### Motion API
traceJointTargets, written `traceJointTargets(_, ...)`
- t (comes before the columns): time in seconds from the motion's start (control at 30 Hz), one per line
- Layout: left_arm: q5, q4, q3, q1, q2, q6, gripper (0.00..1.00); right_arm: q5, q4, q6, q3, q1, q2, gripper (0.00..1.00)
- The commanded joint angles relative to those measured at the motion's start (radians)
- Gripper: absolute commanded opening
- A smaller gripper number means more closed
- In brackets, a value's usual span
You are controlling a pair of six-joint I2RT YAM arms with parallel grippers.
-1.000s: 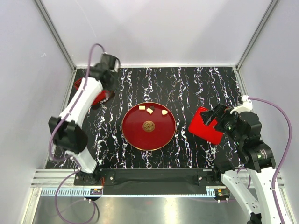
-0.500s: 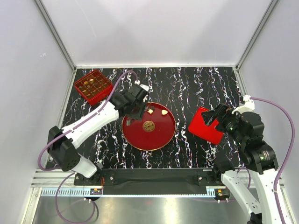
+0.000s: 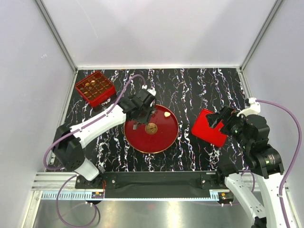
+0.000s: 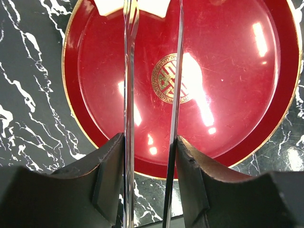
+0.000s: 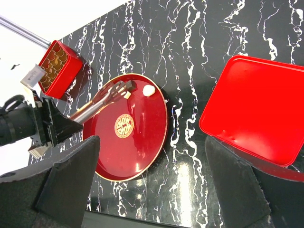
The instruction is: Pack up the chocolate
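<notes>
The chocolate nearest the tool is a cream-white piece (image 4: 154,6) with straight edges and an angular corner pointing back toward the wrist. The top edge of the left wrist view crops it, so its long axis cannot be told. More cream-white shows just outside the left blade (image 4: 108,5), and whether that is the same piece or a second one is unclear. Another cream piece (image 3: 167,114), small and rounded with no clear direction, lies apart to the right on the far part of the red plate (image 3: 142,142). The plate is round and glossy with a thin gold rim, and a flat gold emblem (image 4: 166,78) is printed at its centre. The left gripper (image 5: 75,124) carries two long, thin, mirror-bright metal blades (image 4: 129,95) that reach across the plate side by side. They stand parted, with a strip of red showing between them along their length. The angular piece lies in that gap at the tips, with a sliver of plate between it and the right blade, so nothing is clamped. The right gripper (image 5: 152,138) hangs with its broad dark fingers spread wide and nothing between them, above a shallow red tray (image 5: 251,109) with rounded corners. A square red box (image 3: 95,88) divided into cells sits at the far left corner, with small tan and brown pieces in its cells. The table (image 3: 199,85) is black with white marble veining.
</notes>
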Motion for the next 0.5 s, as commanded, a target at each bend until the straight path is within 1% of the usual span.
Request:
traceJointTargets(0.0, -0.010, 0.042, 0.013, -0.009, 0.009, 0.003, 0.48, 0.031, 0.012, -0.011, 0.034, -0.001, -0.006, 1.00)
traceJointTargets(0.47, -0.041, 0.079, -0.016, -0.011, 0.038, 0.035, 0.48, 0.026, 0.024, -0.008, 0.033, 0.001, -0.003, 1.00)
